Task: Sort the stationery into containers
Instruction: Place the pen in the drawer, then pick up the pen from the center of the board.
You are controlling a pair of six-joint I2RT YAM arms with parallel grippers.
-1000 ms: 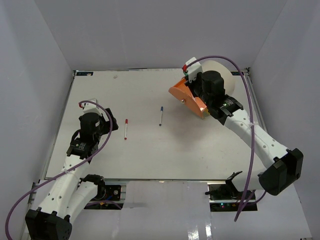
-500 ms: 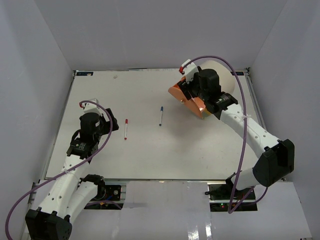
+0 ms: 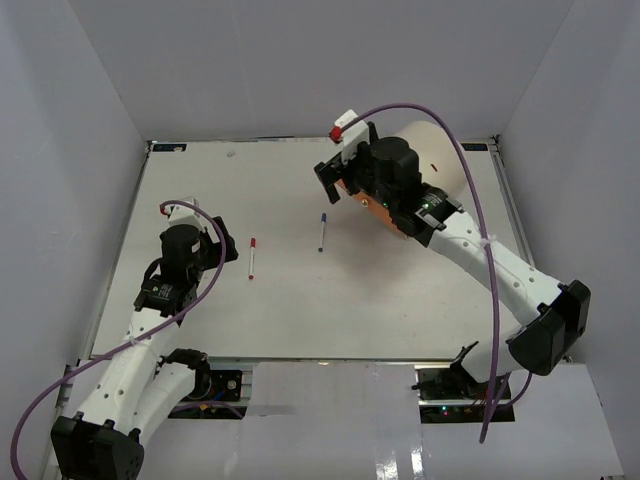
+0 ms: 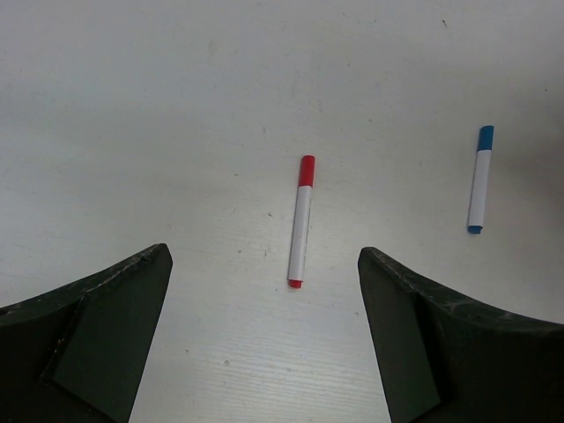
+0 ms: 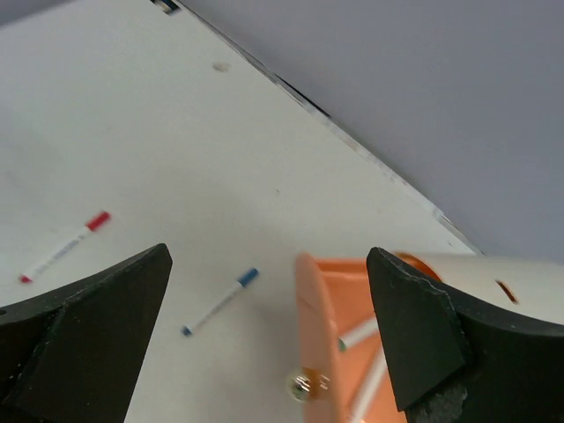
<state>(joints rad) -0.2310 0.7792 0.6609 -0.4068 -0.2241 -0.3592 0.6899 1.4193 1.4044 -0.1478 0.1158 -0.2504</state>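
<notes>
While a second earlier the right gripper [image 3: 338, 165] had sat pinched shut at the front of the orange drawer [image 3: 382, 212], the top view now showed it spread wide and holding nothing. It had shifted to the left side of the cream organiser [image 3: 440, 150], its wrist covering most of that drawer. The left gripper [image 3: 228, 250], jaws apart and empty, had not moved, nor had the two pens on the table [image 3: 300, 310]. The red pen [image 3: 252, 257] lay well left of the organiser, its long axis running almost straight away from the arm bases, red cap at the far end. The blue pen [image 3: 322, 231] lay between it and the organiser, nearly parallel, blue cap also farthest.

From the left wrist, the red pen [image 4: 300, 220] lay ahead between the spread fingers and the blue pen [image 4: 479, 179] off to the right, both caps pointing away.

From the right wrist, the right finger partly hid the pulled-out orange drawer [image 5: 317, 308], a brass knob [image 5: 304, 385] low on its front. White bars [image 5: 363, 332] lay slanted inside it.
</notes>
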